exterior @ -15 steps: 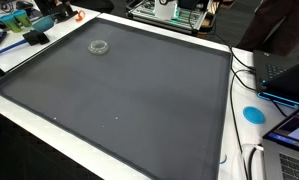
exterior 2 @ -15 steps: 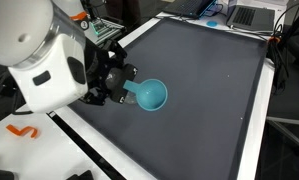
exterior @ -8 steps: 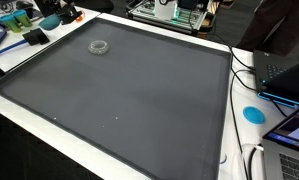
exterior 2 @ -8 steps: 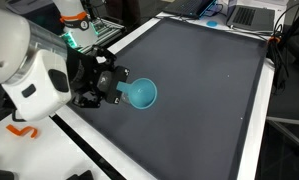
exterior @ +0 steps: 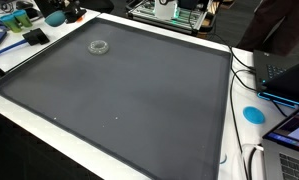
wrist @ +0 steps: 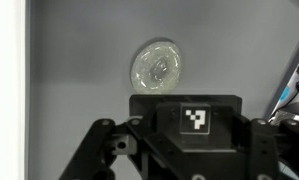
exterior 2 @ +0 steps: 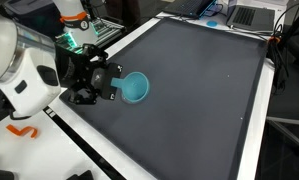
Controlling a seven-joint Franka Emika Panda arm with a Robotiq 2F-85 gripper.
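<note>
My gripper (exterior 2: 115,88) hangs over the near-left edge of a large dark grey mat (exterior 2: 199,90), and it holds the flat handle of a teal scoop (exterior 2: 137,89) tipped on its side. In an exterior view the scoop (exterior: 54,18) and gripper (exterior: 69,13) show at the mat's far left corner. A clear round ring (exterior: 99,46) lies on the mat close by. In the wrist view the ring (wrist: 157,67) lies just beyond the gripper's black body, which hides the fingers.
A white table border (exterior: 229,120) surrounds the mat (exterior: 129,100). Laptops (exterior: 289,75) and cables sit on one side, with a blue disc (exterior: 253,114). In another view the same laptops are at the far end. An orange piece (exterior 2: 22,131) lies by the robot base.
The gripper has moved with the teal scoop toward the mat's edge and the robot base. The clear ring has stayed put.
</note>
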